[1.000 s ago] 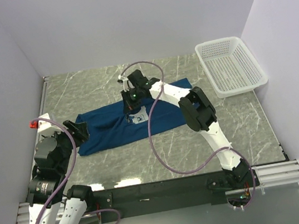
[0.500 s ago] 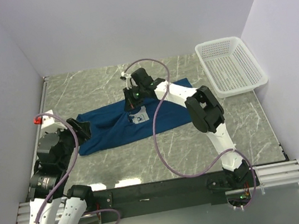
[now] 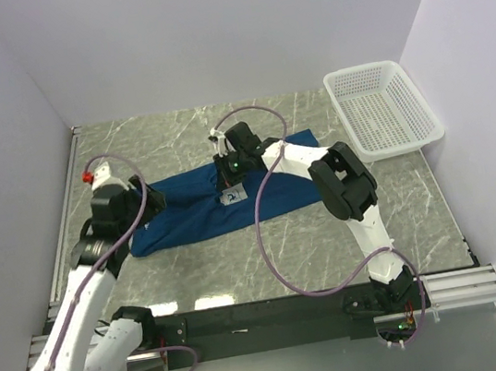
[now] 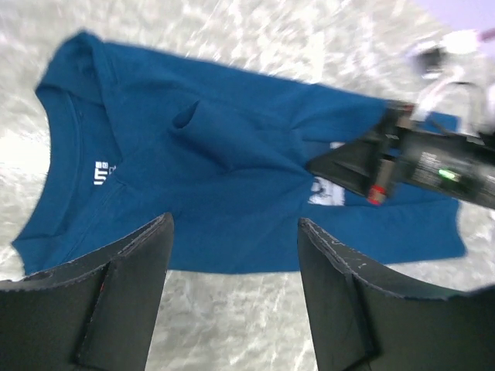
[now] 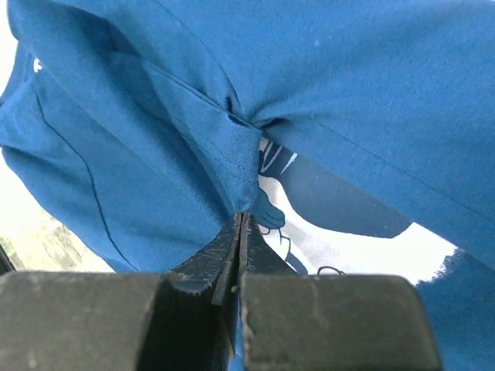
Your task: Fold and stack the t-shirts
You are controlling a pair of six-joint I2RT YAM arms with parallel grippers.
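Observation:
A blue t-shirt [image 3: 195, 207] with a white print lies partly folded across the middle of the marble table. It fills the left wrist view [image 4: 232, 185] and the right wrist view [image 5: 325, 85]. My right gripper [image 3: 230, 171] is shut on a fold of the t-shirt near its middle; in the right wrist view the fingertips [image 5: 241, 220] pinch blue fabric. My left gripper [image 3: 145, 204] is open and empty, above the shirt's left, collar end. In the left wrist view its open fingers [image 4: 340, 294] frame bare marble just off the shirt's edge.
A white plastic basket [image 3: 381, 108] stands at the back right of the table. Pale walls close in the left, back and right sides. Grey marble table [image 3: 241, 261] shows in front of the shirt.
My left arm has moved down and slightly right, over the shirt's left end. My right gripper has shifted slightly right and nearer with the fabric.

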